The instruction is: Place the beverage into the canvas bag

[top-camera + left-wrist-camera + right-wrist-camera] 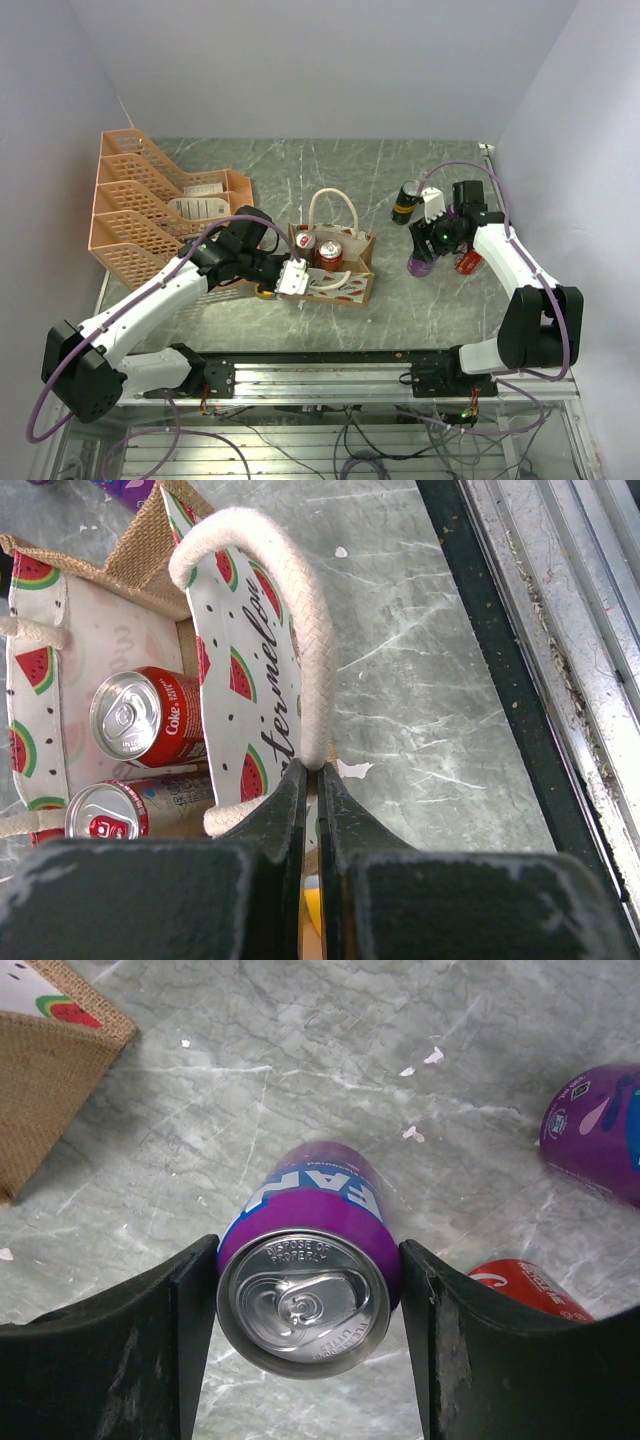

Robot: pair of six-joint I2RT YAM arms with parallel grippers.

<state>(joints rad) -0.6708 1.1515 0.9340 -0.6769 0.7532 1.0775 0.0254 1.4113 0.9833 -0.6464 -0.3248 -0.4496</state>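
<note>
Two dark fingers (150, 1350) of the right gripper (308, 1260) fill the bottom of the right wrist view, one on each side of an upright purple can (310, 1195). Both seem to press its sides, so the pincer looks closed on the can, which stands on the grey table (330, 1050). Just beside it are a red can (525, 1285) and a second purple can (600, 1125); a dark can (407, 200) stands a little further back.

The canvas bag (352, 287) sits well apart to the left, mid-table, with a Coke can (140, 715) and a silver-topped can (105, 815) already inside. The left gripper (312, 780) is pinched shut on the bag's near panel where the rope handle (300, 610) meets it, apparently steadying the mouth. An orange rack (140, 215) stands beyond.

The step in hand looks like the grasp of the beverage. The next move calls for a straight lift clear of the neighbouring cans and a carry leftwards over the bag. The can then has to go down into the free room beside the two cans, missing the handles.
</note>
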